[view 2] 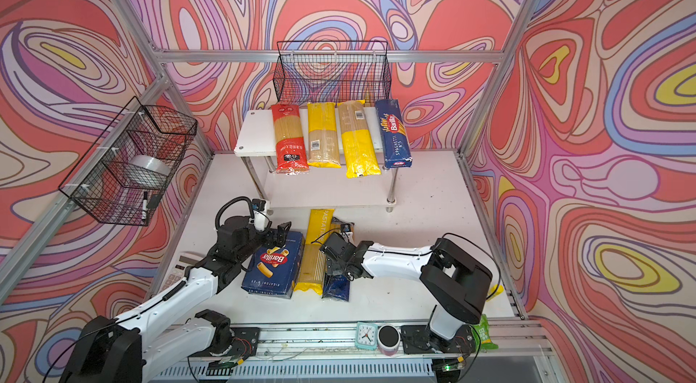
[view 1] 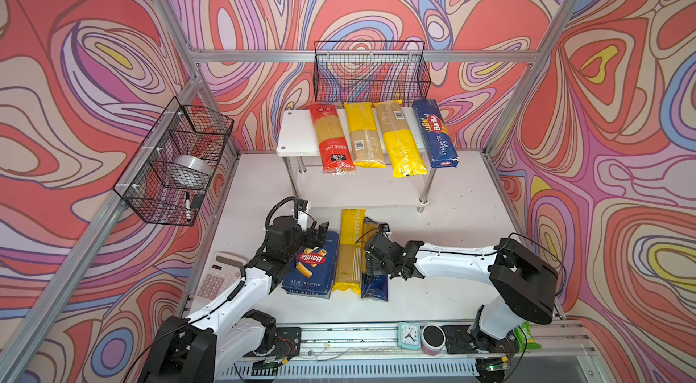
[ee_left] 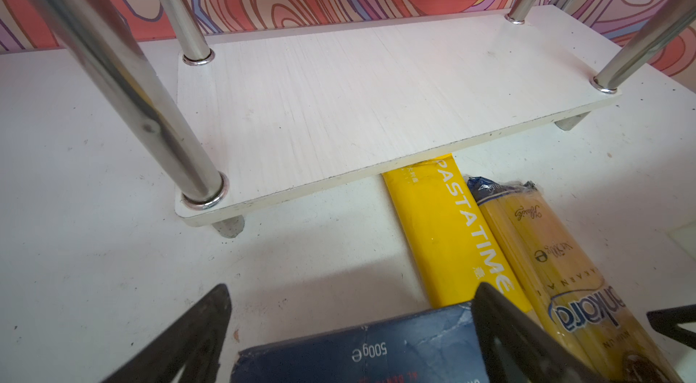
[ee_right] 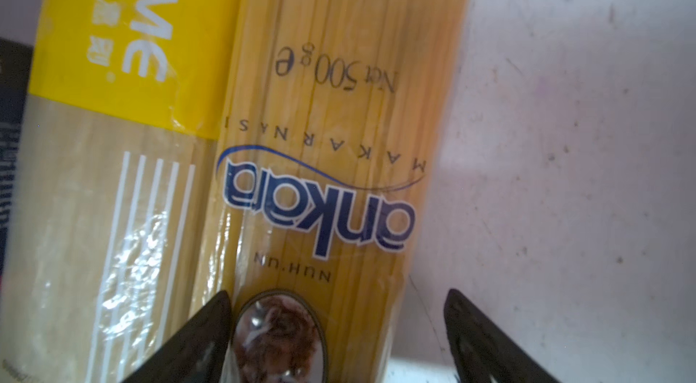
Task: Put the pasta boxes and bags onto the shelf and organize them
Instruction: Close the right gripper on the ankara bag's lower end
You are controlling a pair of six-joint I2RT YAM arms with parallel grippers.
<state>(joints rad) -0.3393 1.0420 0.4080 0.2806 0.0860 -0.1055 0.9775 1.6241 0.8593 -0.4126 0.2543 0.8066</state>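
Note:
The shelf (view 1: 293, 132) stands at the back of the table. Its top board carries a red bag (view 1: 331, 140), two yellow bags (view 1: 363, 136) (view 1: 399, 140) and the Spaghetti box (view 1: 435, 134). Its lower board (ee_left: 339, 98) is bare. On the table in front lie the rigatoni box (view 1: 310, 268), the PASTATIME bag (view 1: 348, 249) and a dark blue bag (view 1: 374, 285), side by side. My left gripper (ee_left: 350, 328) is open above the rigatoni box's far end (ee_left: 357, 351). My right gripper (ee_right: 339, 324) is open over the dark blue bag's clear window (ee_right: 339, 136).
A calculator (view 1: 216, 275) lies beside the left arm. A clock (view 1: 408, 336), a jar (view 1: 433, 339) and a green packet (view 1: 527, 339) sit along the front rail. Black wire baskets hang on the back wall (view 1: 371, 72) and left wall (view 1: 177, 162).

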